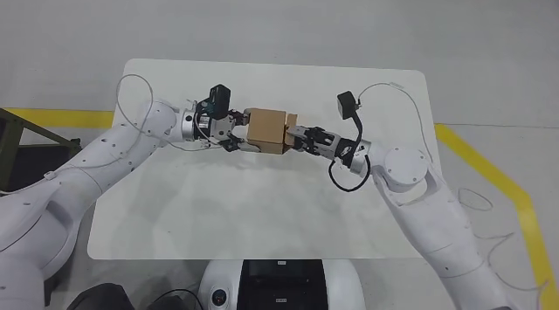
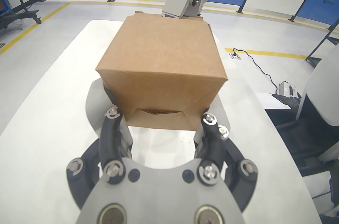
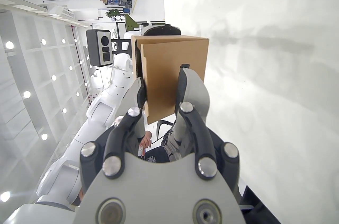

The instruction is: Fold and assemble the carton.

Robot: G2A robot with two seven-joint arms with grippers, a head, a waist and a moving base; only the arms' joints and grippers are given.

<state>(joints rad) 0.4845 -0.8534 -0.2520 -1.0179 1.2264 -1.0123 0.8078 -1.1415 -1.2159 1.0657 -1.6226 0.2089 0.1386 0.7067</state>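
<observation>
Clasping the near end of the carton (image 2: 161,50) with the left pincer (image 2: 160,105), closed against the two side walls. Holding the carton over the middle of the desk (image 1: 262,214), in line between both arms. Keeping it lifted well clear of the surface.

Reading this near end as finished: noting a flap tucked into its slot and lying flat. Noting the four walls already squared up into a box shape.

Pushing the far end with the right pincer (image 3: 162,82), part open against one cardboard panel, with both fingers (image 3: 185,82) outside the opening. Judging this far end as not yet shut, going by a dark gap behind that panel.

Estimating the task as well past halfway. Expecting what is left to be folding in the far-end flaps and tucking the closing flap.
</observation>
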